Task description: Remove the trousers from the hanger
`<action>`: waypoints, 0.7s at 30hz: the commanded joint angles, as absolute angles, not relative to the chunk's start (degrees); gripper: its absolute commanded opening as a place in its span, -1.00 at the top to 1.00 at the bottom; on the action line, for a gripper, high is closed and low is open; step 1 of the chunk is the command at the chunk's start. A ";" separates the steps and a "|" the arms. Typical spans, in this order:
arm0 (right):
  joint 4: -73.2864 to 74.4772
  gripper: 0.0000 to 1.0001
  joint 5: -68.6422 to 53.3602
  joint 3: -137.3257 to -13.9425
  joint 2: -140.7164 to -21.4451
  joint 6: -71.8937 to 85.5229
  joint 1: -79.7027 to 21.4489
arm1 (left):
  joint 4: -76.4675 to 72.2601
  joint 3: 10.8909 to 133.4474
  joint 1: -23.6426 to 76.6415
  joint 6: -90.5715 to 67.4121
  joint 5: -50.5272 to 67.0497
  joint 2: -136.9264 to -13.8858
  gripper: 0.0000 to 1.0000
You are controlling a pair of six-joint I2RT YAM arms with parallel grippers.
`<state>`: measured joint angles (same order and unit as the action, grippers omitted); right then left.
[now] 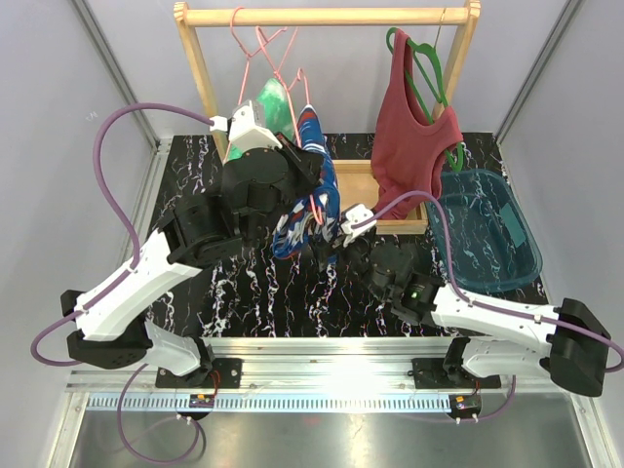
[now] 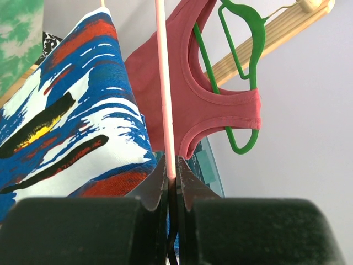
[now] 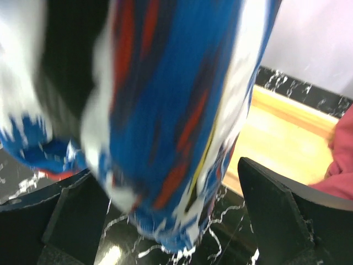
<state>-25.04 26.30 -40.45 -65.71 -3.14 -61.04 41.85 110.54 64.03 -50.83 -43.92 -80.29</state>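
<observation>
left fingers (image 2: 156,190) clamped on thin pink hanger (image 2: 164,83) bar, blue printed trousers (image 2: 71,127) hanging just beside them, right fingers (image 3: 276,204) spread wide, trousers' lower end between them above table (image 1: 244,292), contact unclear

Bright, even light; right-wrist view blurred

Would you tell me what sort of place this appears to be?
Most likely a robotics lab test cell: plain grey panel walls enclose a black marbled table, the left arm and right arm are bolted to a metal rail, and a wooden clothes rack stands on the table.
</observation>
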 commanded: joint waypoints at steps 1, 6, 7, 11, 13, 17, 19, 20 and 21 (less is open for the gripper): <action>-30.23 -0.99 27.33 -38.50 -66.70 -2.02 -62.58 | 29.10 112.24 64.34 -53.08 -48.43 -77.26 1.00; -32.87 -0.99 26.72 -38.50 -67.50 -3.25 -63.72 | 26.99 109.34 64.25 -54.23 -49.04 -75.77 1.00; -33.31 -0.99 26.63 -38.32 -67.76 -3.25 -63.89 | 26.72 108.73 64.25 -54.75 -49.22 -75.41 1.00; -37.87 -0.99 30.22 -37.53 -67.94 -3.43 -64.16 | 25.22 106.61 64.34 -55.63 -48.96 -74.18 1.00; -40.76 -0.99 30.76 -37.53 -67.24 -4.65 -64.25 | 25.05 104.60 64.34 -57.03 -48.87 -73.05 1.00; -40.70 -0.99 33.82 -41.03 -67.23 -9.57 -64.25 | 24.16 102.39 64.25 -57.66 -48.69 -72.07 1.00; -40.78 -0.99 36.02 -42.27 -67.94 -13.61 -64.34 | 24.87 103.35 64.25 -57.66 -48.34 -72.16 1.00; -40.78 -0.99 37.86 -42.71 -68.11 -15.10 -64.34 | 25.40 103.53 64.34 -57.57 -48.17 -72.25 1.00; -40.78 -0.99 38.49 -43.58 -68.38 -17.73 -64.25 | 25.66 103.88 64.25 -57.31 -48.08 -72.33 1.00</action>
<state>-35.27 32.27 -39.42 -68.03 -10.41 -63.81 36.36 101.10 64.03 -55.75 -45.19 -75.35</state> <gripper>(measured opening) 0.993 0.034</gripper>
